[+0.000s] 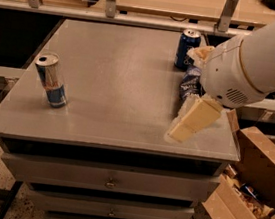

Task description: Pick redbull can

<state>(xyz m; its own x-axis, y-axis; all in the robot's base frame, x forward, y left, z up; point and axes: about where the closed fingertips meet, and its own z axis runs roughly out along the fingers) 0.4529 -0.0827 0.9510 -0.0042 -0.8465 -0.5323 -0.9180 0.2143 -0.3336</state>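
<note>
The redbull can (51, 80), slim with silver and blue panels and a shiny top, stands upright near the left edge of the grey tabletop (116, 78). My gripper (179, 131), cream-coloured on a large white arm, hangs over the right front part of the table. It is far to the right of the can and holds nothing that I can see.
A dark-blue Pepsi can (188, 48) stands at the back right. A crumpled blue bag (188, 83) lies in front of it, partly hidden by my arm. An open cardboard box (250, 189) sits on the floor to the right. Drawers (110, 178) are below the top.
</note>
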